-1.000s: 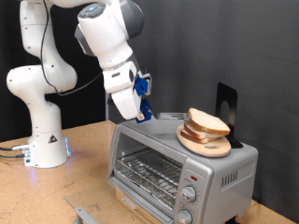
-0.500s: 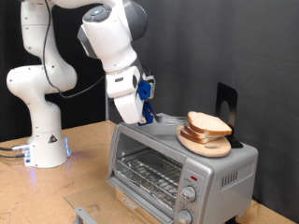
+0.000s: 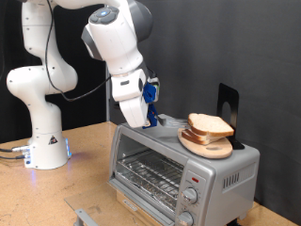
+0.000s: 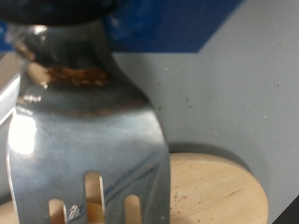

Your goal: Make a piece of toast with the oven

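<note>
**Spatula poised beside the bread on the oven roof**

The gripper (image 3: 150, 115) clamps a slotted metal spatula (image 4: 89, 140), blade near the round wooden plate (image 3: 204, 144). The stack of bread slices rests on that plate, at the right end of the oven (image 3: 179, 165) top. Light, soft, crumbly: best lifted flat from underneath.

The exterior view faces the oven (image 3: 183, 168) front from some distance. The wrist view looks closely down on the wooden plate (image 4: 215, 191). Both views share this plate.

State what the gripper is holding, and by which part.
The gripper carries a metal spatula, held at its handle end; the slotted blade points toward the wooden plate. The fingers themselves are visible.
</note>
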Tool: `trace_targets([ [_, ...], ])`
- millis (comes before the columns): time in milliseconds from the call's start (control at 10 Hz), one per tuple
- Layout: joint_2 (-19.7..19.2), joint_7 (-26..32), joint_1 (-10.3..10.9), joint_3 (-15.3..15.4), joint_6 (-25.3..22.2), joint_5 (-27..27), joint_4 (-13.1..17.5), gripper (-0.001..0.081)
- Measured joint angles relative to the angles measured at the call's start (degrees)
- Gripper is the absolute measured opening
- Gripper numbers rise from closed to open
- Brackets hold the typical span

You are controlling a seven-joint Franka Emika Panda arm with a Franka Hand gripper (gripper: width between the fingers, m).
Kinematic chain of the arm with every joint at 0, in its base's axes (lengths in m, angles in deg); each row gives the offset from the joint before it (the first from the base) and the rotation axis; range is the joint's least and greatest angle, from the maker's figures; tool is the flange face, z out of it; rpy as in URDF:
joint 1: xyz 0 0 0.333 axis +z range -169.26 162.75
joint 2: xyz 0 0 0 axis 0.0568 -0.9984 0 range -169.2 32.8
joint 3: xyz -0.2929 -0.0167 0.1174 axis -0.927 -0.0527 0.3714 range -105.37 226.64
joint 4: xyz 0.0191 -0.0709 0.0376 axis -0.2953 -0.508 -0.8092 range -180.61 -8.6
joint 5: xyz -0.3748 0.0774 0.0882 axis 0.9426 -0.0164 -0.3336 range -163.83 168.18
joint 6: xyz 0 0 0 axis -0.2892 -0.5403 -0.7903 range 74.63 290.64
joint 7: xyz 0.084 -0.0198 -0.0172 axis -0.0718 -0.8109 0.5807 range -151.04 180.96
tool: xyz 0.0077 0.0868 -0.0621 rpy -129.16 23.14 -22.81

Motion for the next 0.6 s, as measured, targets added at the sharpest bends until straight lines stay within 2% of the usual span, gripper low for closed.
trace_targets([
  [300,-1.3,-0.9,0.0,0.9,0.4,1.2,1.7,0.0448],
  [600,-2.5,-1.3,0.4,2.8,4.0,4.3,2.6,0.0448],
])
